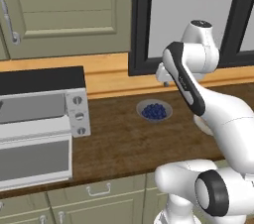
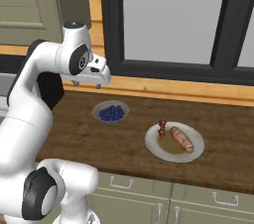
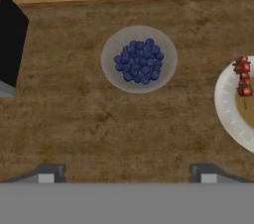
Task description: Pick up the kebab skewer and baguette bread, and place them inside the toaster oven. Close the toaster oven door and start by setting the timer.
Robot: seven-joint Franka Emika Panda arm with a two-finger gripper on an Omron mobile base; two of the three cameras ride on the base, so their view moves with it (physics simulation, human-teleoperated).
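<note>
**Gripper high over the counter, skewer and loaf waiting on the plate**

Gripper [image 2: 87,83] hangs well above the wooden counter [image 2: 223,119], jaws spread wide, nothing held. Hand view looks straight down: bowl of blueberries [image 3: 139,59] near centre, fingertips [image 3: 47,174] far apart at the bottom edge.

Kebab skewer [image 2: 162,127] and baguette bread [image 2: 182,139] lie side by side on the white plate [image 2: 196,154], to the arm's right of the bowl. Skewer sits at the plate's back-left rim; loaf lies just beside it, nearer the middle. Whether they touch, cannot tell.

Toaster oven [image 1: 79,114] stands at the far left of the counter. Toaster oven door [image 1: 34,161] hangs folded down and open, cavity exposed.

Judgement: reach for the first item not yet begun. To do it well:
- Shift the hand rightward until the plate sits centred in the hand view, not clipped at its edge.
- Turn the wrist so the jaws straddle the skewer across its stick, not along it.
- Come down on the meat chunks at mid-length; the stick looks thin and could slip.
- Keep clear of the loaf on descent.
</note>
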